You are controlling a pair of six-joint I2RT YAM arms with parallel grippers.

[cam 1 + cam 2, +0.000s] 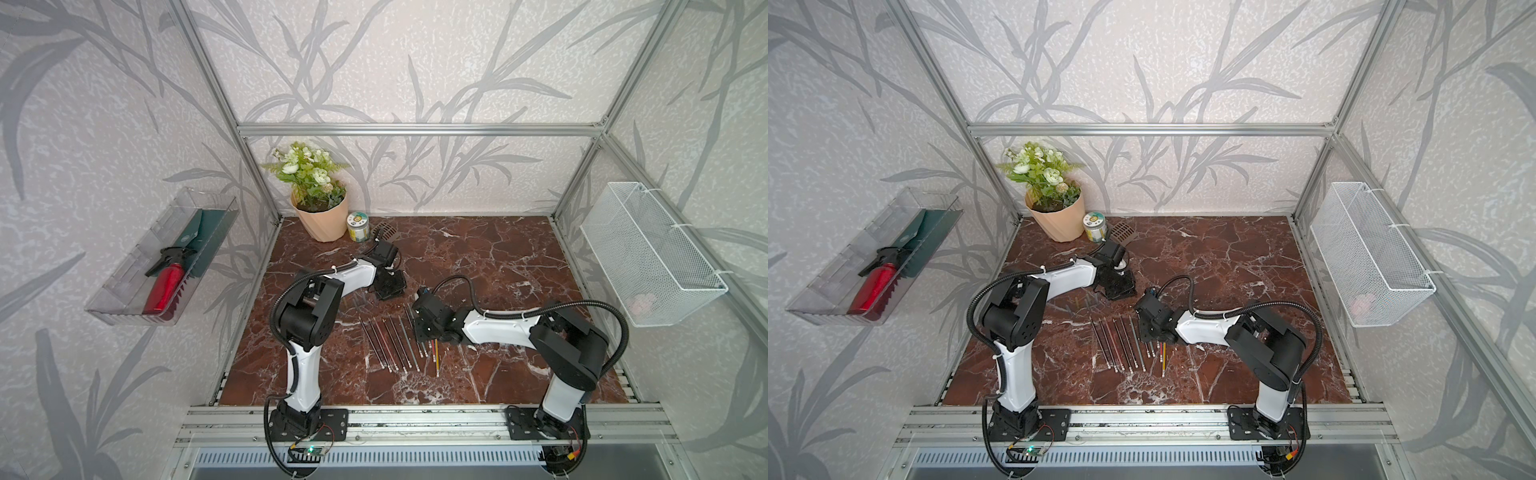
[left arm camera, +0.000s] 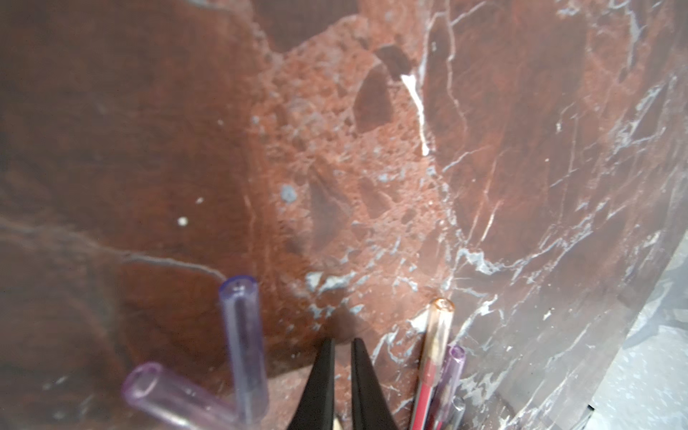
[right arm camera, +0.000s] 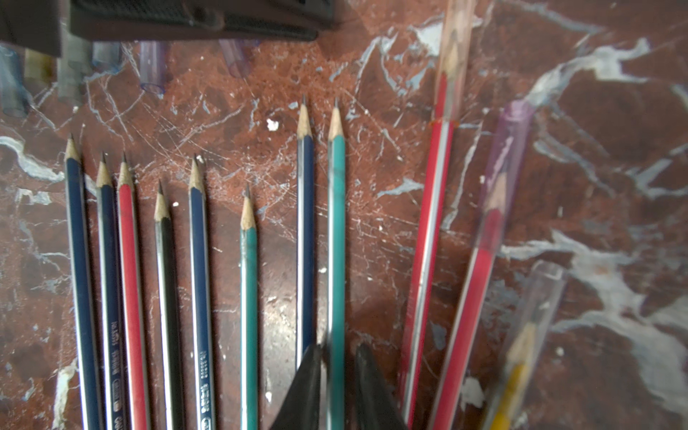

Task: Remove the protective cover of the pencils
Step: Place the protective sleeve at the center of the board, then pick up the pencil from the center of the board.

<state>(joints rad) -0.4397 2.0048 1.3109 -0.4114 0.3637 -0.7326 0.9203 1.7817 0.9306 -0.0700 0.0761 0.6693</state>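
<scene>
Pencils (image 3: 201, 279) lie in a bare-tipped row on marble (image 3: 595, 149) beside my right fingers (image 3: 305, 394), slightly parted astride a green pencil (image 3: 337, 242); my left fingers (image 2: 324, 387), drawn together, sit among loose clear caps (image 2: 244, 342).

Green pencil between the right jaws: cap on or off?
Off. The green pencil has a bare sharpened tip in the right wrist view; the red pencil beside it wears a clear cap.

Bright even light, faint shadows, top views sharp but bowed at edges, wrist views blurred.
</scene>
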